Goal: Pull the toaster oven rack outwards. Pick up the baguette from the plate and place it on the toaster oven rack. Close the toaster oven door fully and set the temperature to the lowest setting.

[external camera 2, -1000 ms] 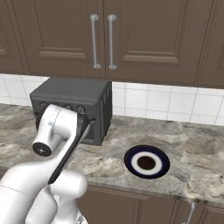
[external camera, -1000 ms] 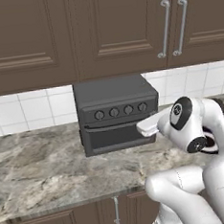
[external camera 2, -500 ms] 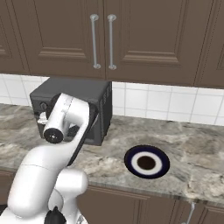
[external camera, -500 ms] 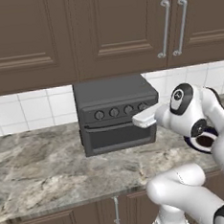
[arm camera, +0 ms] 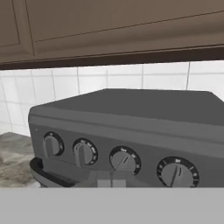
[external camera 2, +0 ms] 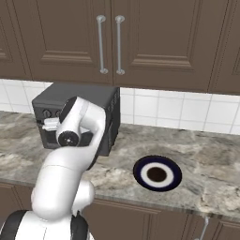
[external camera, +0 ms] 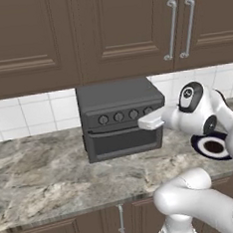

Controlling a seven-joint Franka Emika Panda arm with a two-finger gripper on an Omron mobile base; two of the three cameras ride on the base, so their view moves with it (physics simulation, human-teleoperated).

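The dark grey toaster oven (external camera: pixel 112 96) stands on the counter against the tiled wall, with its toaster oven door (external camera: pixel 123 142) closed under the curved black handle (arm camera: pixel 43 172). Four round knobs cross its front, among them the third knob (arm camera: pixel 124 159) and the rightmost one (arm camera: pixel 177 172). My gripper (external camera: pixel 141 123) is shut and empty, hovering just in front of and slightly below the right half of the knob row; its tips (arm camera: pixel 111 179) sit under the third knob. The dark blue plate (external camera 2: pixel 157 172) lies bare on the counter to the right. The toaster oven rack and the baguette are hidden.
Brown wall cabinets (external camera: pixel 121 28) with long bar handles hang close above the oven. The marble counter (external camera: pixel 38 170) stretches left of the oven. My own arm (external camera 2: pixel 75 136) covers part of the oven front in the right base view.
The hand has risen a little, from door level toward the knob row, and the elbow has swung up and outward. Oven and plate have not moved.
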